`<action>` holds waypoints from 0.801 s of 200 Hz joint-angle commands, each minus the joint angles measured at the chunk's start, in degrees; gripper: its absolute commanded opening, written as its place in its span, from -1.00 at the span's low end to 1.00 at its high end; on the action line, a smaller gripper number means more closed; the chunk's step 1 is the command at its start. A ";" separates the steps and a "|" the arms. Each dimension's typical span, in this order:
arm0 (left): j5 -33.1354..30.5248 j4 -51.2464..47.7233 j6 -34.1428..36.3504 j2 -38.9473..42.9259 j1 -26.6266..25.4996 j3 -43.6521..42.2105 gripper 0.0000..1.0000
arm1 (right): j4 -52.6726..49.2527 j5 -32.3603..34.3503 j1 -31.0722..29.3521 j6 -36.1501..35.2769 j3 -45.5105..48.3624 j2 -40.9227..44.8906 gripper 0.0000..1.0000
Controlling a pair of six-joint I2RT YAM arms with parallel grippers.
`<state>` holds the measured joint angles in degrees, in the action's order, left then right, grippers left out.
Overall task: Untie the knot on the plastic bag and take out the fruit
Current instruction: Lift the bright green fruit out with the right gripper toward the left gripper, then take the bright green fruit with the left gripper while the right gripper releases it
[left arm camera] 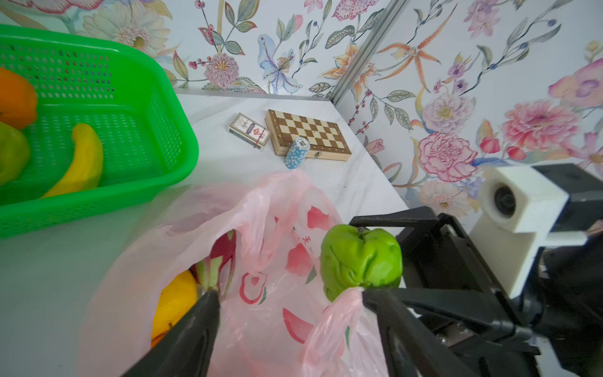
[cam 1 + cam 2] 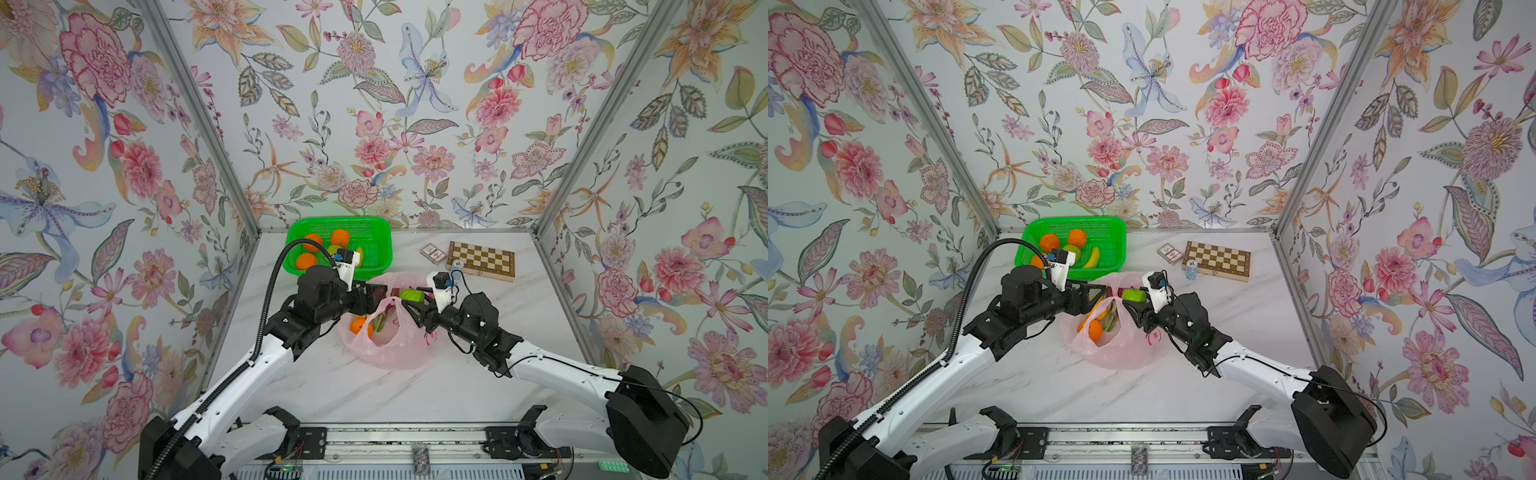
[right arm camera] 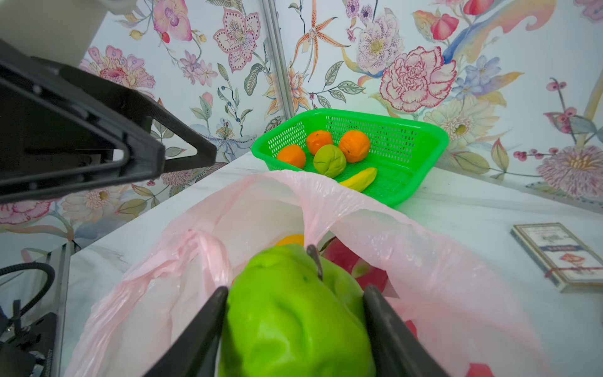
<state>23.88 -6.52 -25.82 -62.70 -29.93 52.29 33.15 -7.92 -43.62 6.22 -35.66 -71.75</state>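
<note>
**Both top views:** plastic bag (image 2: 390,349) slumped mouth-open at mid surface (image 2: 332,386), just in front of green basket (image 2: 374,226); orange (image 2: 356,326) visible inside. Left end effector (image 2: 380,295) at bag's left rim. Right end effector (image 2: 415,296) clamped on green fruit (image 2: 1133,295) above bag's far edge.

**Left wrist view:** left end effector (image 1: 290,297) spread wide, gripping nothing, bag film behind both fingers; dragon fruit (image 1: 225,251) and yellow fruit (image 1: 176,300) in bag.

**Right wrist view:** green fruit (image 3: 293,320) gripped between both fingers, over bag mouth; green basket (image 3: 424,137) beyond, holding oranges (image 3: 354,145) and banana (image 3: 360,179).
</note>
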 commanded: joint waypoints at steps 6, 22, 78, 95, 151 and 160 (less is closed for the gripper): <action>9.90 8.61 -12.06 -1.36 0.33 0.02 0.74 | 3.42 -0.80 -0.83 -11.30 0.29 1.77 0.13; 12.15 11.05 -14.08 -2.15 0.37 -0.08 0.88 | 5.48 -1.95 -1.44 -14.06 0.40 2.12 0.15; 14.79 13.03 -15.69 -5.60 0.38 -0.47 0.98 | 11.69 -4.80 -2.51 -14.18 1.27 2.13 0.18; 17.40 14.28 -15.45 -7.67 0.34 -0.78 0.98 | 13.32 -4.82 -2.61 -13.34 1.17 1.77 0.18; 25.43 19.00 -17.43 -12.68 -0.38 -0.61 0.98 | 12.83 -5.17 -2.68 -14.17 0.16 0.54 0.19; 26.20 18.94 -17.34 -13.18 -0.48 -0.70 0.98 | 12.87 -5.03 -2.70 -14.26 0.11 0.50 0.19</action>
<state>45.43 10.02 -42.98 -74.94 -30.02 52.16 43.70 -12.25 -45.80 -7.16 -35.03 -71.05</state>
